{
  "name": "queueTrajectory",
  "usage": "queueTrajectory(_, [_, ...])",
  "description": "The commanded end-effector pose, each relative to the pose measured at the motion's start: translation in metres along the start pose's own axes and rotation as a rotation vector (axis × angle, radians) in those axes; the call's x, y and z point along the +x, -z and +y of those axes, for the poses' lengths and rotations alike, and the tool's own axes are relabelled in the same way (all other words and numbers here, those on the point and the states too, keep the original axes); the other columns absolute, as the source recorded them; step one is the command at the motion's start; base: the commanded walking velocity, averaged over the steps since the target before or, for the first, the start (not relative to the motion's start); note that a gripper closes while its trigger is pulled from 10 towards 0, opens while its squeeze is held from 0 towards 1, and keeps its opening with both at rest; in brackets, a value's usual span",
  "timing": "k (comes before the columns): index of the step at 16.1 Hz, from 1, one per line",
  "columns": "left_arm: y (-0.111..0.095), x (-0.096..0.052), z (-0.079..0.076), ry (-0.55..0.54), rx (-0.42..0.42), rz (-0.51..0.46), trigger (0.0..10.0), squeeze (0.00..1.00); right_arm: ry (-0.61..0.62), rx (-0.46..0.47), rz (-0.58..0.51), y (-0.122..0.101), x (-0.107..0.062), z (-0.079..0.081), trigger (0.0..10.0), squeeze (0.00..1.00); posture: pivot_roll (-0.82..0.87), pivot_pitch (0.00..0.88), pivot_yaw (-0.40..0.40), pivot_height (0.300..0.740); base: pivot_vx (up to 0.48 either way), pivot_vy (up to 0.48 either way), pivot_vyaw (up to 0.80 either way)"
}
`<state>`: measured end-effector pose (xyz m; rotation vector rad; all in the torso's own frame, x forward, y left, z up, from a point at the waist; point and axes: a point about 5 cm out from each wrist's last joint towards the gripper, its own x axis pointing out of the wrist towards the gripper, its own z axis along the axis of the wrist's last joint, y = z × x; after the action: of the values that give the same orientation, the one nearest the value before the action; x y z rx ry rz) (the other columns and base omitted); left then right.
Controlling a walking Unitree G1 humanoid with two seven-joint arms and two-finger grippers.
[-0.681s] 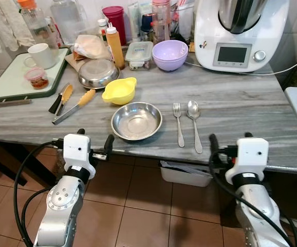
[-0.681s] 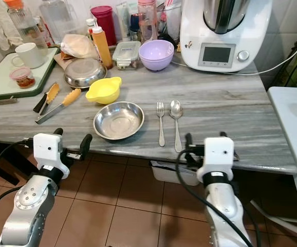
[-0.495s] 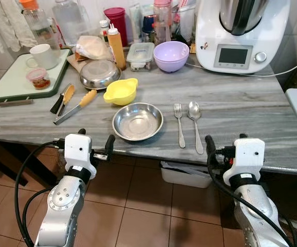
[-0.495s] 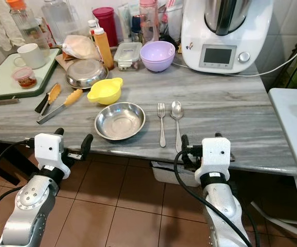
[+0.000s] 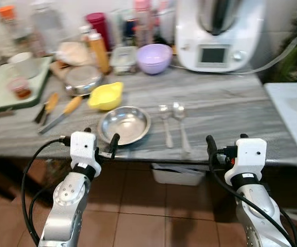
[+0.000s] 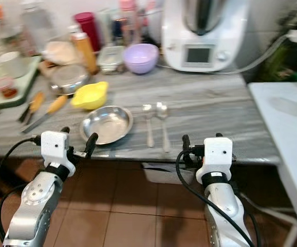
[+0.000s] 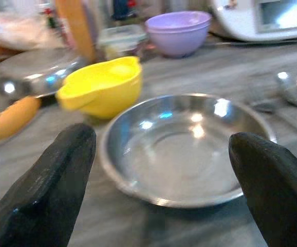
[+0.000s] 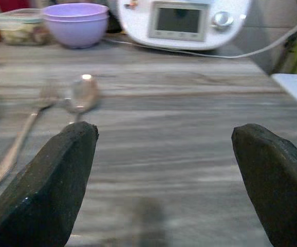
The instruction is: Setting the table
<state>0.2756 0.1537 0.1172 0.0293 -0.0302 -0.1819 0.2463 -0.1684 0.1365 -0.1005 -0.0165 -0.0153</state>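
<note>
An empty steel bowl [image 5: 124, 125] sits near the front edge of the grey marble table [image 5: 225, 108]. A fork [image 5: 165, 126] and a spoon [image 5: 180, 123] lie side by side just right of it. My left gripper [image 5: 101, 140] is open, held just off the table edge in front of the bowl. In the left wrist view the steel bowl [image 7: 182, 146] lies between the spread fingers [image 7: 51, 190]. My right gripper [image 5: 225, 141] is open at the table edge, right of the cutlery. The spoon [image 8: 81, 95] and fork [image 8: 22, 136] appear in the right wrist view, off to one side.
A yellow bowl [image 5: 106, 95], a lidded steel bowl [image 5: 81, 77], orange-handled tools [image 5: 61, 108] and a green tray [image 5: 4, 90] with a mug fill the left. A purple bowl [image 5: 154, 57], bottles and a white kitchen machine [image 5: 218, 31] stand at the back. A white counter [image 5: 292, 110] is at right.
The whole picture has swung and blurred, so the camera has moved; the table now sits further left in view. Both grippers stay open at the table edge.
</note>
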Motion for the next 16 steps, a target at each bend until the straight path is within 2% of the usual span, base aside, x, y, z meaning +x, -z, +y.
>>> queueTrajectory(1, [0.007,-0.001,0.003,-0.004,0.013,0.042,10.0,0.0,-0.014,0.007,0.0,-0.001,0.002,0.002,10.0,0.0,-0.14,0.048,0.105,0.74,0.0,0.0,-0.76])
queueTrajectory(4, [0.008,0.0,0.005,-0.012,0.018,0.047,10.0,0.0,-0.01,0.018,0.001,-0.001,0.004,0.001,10.0,0.0,-0.14,0.048,0.105,0.74,0.0,0.0,-0.77])
queueTrajectory(9, [0.009,0.001,0.005,-0.009,0.026,0.066,10.0,0.0,-0.001,0.015,-0.021,-0.005,0.005,0.0,10.0,0.0,-0.14,0.048,0.105,0.74,0.0,0.0,0.0])
queueTrajectory(13, [0.006,0.004,0.003,0.005,0.022,0.062,10.0,0.0,-0.047,0.022,-0.078,-0.015,0.008,0.004,10.0,0.0,-0.13,0.057,0.114,0.74,-0.257,0.0,0.0])
queueTrajectory(16, [0.005,0.005,0.002,0.009,0.026,0.062,10.0,0.0,-0.065,0.034,-0.085,-0.016,0.011,0.01,10.0,0.0,-0.13,0.057,0.114,0.74,0.0,0.0,0.0])
